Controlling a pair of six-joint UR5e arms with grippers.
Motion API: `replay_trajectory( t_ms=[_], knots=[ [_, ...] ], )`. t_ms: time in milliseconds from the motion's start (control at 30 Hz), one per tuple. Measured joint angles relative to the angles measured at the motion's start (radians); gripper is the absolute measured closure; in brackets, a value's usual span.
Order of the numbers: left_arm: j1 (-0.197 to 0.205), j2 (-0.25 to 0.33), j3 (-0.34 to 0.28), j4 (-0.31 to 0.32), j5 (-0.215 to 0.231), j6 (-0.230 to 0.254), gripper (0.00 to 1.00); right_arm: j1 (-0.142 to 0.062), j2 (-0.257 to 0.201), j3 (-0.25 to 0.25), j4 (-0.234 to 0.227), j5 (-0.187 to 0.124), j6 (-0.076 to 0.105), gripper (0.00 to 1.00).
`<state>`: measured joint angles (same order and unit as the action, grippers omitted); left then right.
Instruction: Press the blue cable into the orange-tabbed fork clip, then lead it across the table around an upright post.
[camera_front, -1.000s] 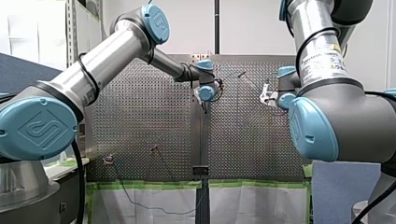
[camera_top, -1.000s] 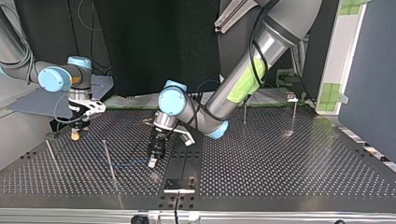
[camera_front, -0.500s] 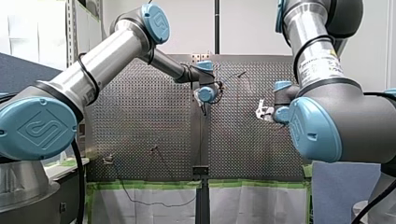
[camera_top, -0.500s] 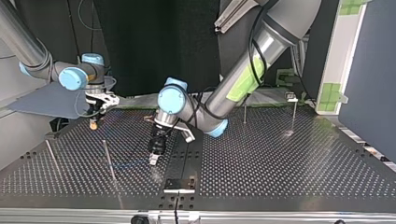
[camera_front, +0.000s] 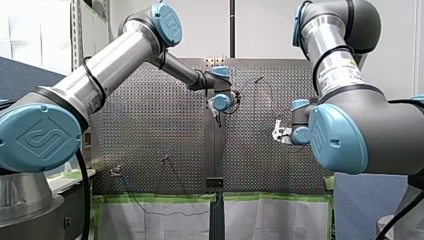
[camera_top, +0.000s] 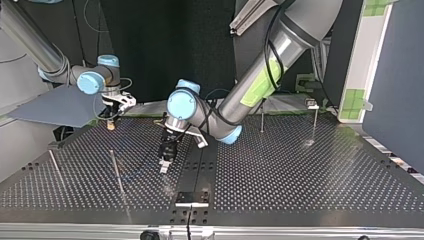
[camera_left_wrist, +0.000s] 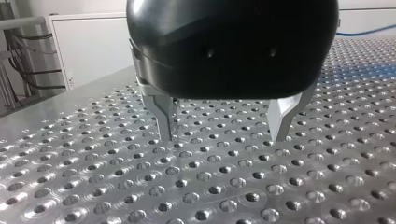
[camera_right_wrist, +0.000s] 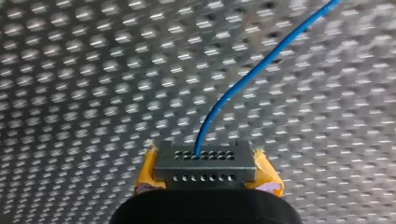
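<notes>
Cable (camera_right_wrist: 243, 81), blue, running out of grey block (camera_right_wrist: 205, 161) clamped in right gripper (camera_right_wrist: 208, 175) between yellow pads (camera_right_wrist: 148, 172). Left gripper (camera_left_wrist: 224, 126) open, pointing down, fingertips (camera_left_wrist: 164, 126) just above counter (camera_left_wrist: 93, 177).

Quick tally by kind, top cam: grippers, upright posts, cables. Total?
grippers: 2 (my left gripper, my right gripper)
upright posts: 4
blue cable: 1
Total: 7
</notes>
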<state>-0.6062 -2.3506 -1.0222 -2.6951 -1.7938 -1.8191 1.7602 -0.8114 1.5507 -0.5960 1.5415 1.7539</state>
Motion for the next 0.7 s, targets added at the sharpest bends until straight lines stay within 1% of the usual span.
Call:
replay_trajectory(
  t_ms=[133, 467, 700],
  knots=[
    [0.001, 0.000, 0.000, -0.001, 0.000, 0.000, 0.00, 0.002, 0.038, 0.002, -0.013, 0.015, -0.009, 1.00],
    [0.001, 0.000, 0.000, -0.003, -0.012, 0.000, 0.00, 0.004, 0.142, 0.008, -0.063, 0.040, -0.018, 1.00],
    [0.000, 0.000, 0.000, -0.012, -0.029, 0.000, 0.00, -0.007, 0.216, 0.008, -0.122, 0.045, -0.017, 1.00]
  ],
)
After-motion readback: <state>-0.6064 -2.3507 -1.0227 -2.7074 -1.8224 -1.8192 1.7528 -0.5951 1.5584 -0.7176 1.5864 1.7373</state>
